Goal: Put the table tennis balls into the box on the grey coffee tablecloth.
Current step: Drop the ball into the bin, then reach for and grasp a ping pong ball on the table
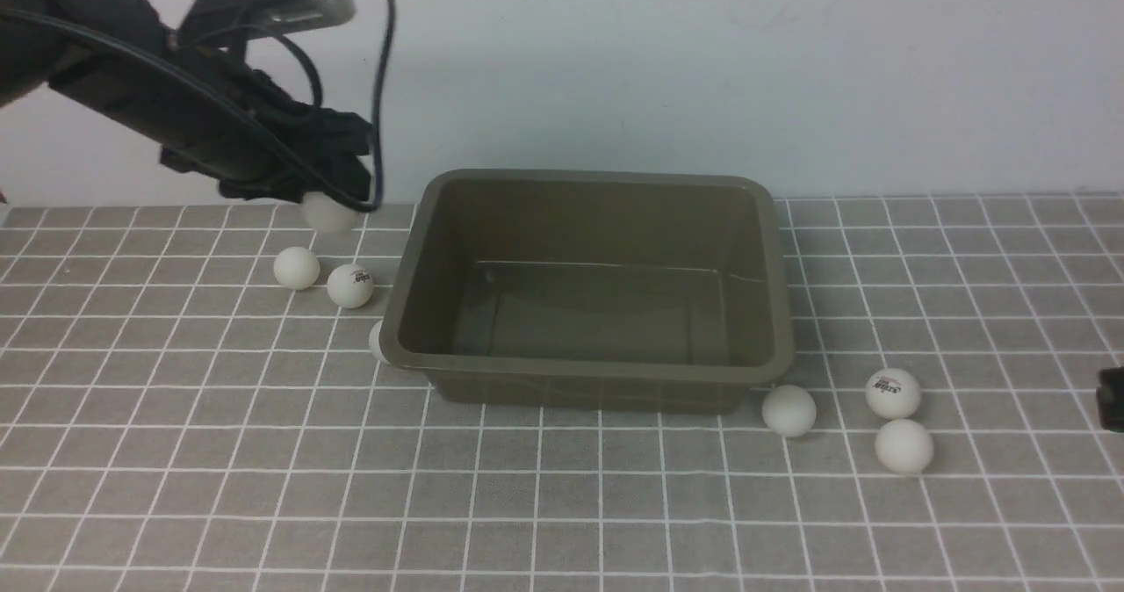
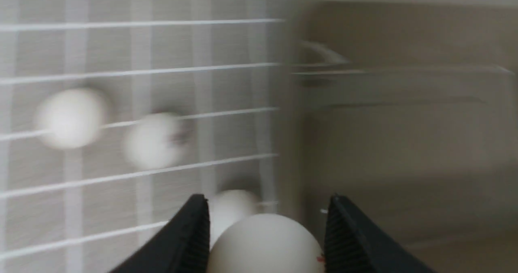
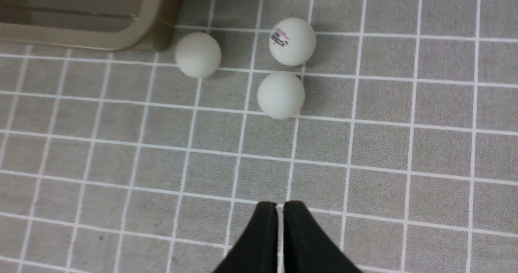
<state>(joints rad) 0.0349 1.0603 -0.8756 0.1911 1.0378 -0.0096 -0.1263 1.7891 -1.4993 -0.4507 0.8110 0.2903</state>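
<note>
The olive-brown box (image 1: 597, 365) stands empty in the middle of the grey coffee tablecloth (image 1: 562, 504). My left gripper (image 1: 334, 205) hangs above the cloth just left of the box's far corner, shut on a white table tennis ball (image 1: 327, 214). In the blurred left wrist view that ball (image 2: 265, 244) sits between the fingers (image 2: 190, 232). Two balls (image 1: 297, 268) (image 1: 349, 285) lie left of the box, and a third (image 1: 378, 342) is half hidden against its wall. Three more (image 1: 788, 411) (image 1: 893, 393) (image 1: 904, 445) lie right of the box's near corner. My right gripper (image 3: 280, 205) is shut and empty, short of them.
A pale wall rises behind the cloth's far edge. Only a dark tip of the right gripper (image 1: 1113, 399) shows at the front view's right edge. The box corner (image 3: 81, 42) is close to the nearest right-side ball (image 3: 198, 54).
</note>
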